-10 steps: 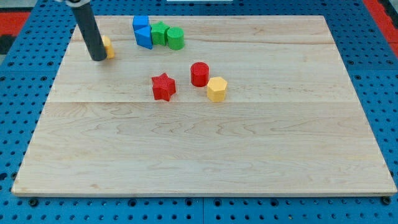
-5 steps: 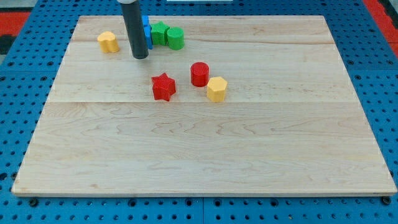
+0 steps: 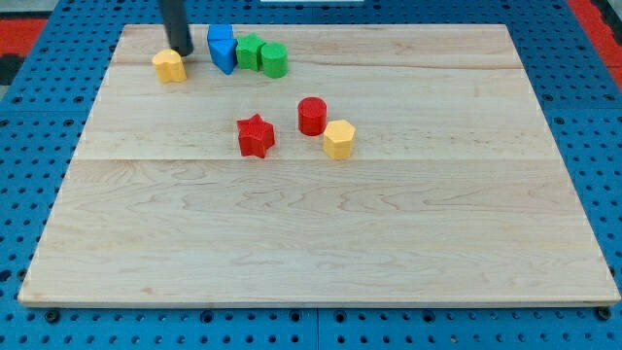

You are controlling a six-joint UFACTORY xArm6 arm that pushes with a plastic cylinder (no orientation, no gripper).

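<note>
My tip (image 3: pixel 180 49) stands near the board's top left, just above and right of a yellow block (image 3: pixel 169 66), close to it or touching. To the tip's right lie two blue blocks (image 3: pixel 223 48), stacked close in the view, then a green star-like block (image 3: pixel 251 51) and a green cylinder (image 3: pixel 274 60) in a row. Lower down, toward the board's middle, are a red star (image 3: pixel 256 135), a red cylinder (image 3: pixel 312 116) and a yellow hexagonal block (image 3: pixel 338 139).
The blocks rest on a light wooden board (image 3: pixel 321 233), which lies on a blue pegboard (image 3: pixel 593 117). Red panels show at the view's top corners.
The rod went from the yellow block at the left to the right, in front of the blue blocks, then back up-left beside the yellow block. Only the yellow block has visibly shifted.
</note>
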